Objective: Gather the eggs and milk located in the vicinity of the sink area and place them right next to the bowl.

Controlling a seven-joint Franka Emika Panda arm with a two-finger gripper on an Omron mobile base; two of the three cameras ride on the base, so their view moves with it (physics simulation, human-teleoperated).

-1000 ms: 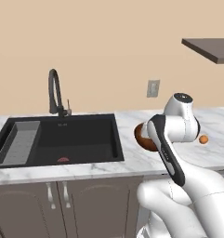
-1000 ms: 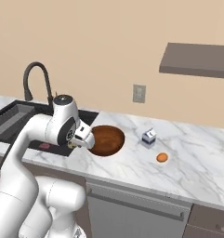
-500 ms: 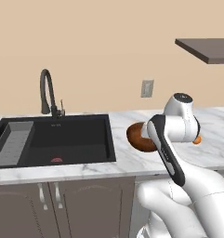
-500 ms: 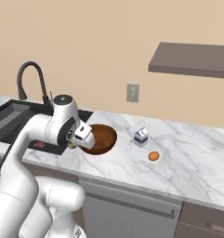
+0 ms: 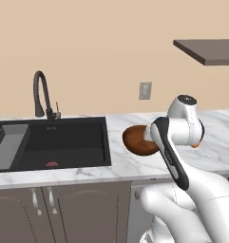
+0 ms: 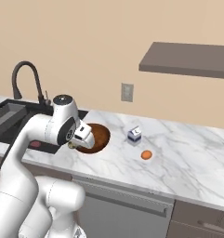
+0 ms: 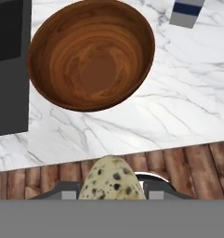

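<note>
Fingers (image 7: 111, 197) closed on the speckled egg (image 7: 112, 184): pale greenish-cream shell, dark brown flecks, blunt oval, seated between the tips at the bottom of the hand view. Held in the air off the tabletop's (image 6: 187, 162) front edge, wood floor (image 7: 187, 162) under it. In the right base view the fingers (image 6: 72, 145) sit at the near-left rim of the bowl (image 6: 98, 136). Bowl (image 7: 91, 53): wide, round, dark reddish-brown wood, swirling grain inside, upright on white marble with grey veins, just right of the sink (image 5: 63, 142). Milk (image 6: 134, 135): small white gable-top carton, blue marking, upright, near the bowl's right side but not touching; in the hand view its lower part (image 7: 185, 11) shows at the top right corner. Orange egg (image 6: 146, 155): plain orange-brown oval, lying on the tabletop just in front of the milk, apart from it. Sink: black recessed basin, black gooseneck faucet (image 5: 42, 95) behind, grey rack (image 5: 9, 147) at left, flat red thing (image 5: 52, 164) on its floor. Wall outlet (image 6: 127, 92) above the bowl; brown shelf (image 6: 187, 58) high right.
</note>
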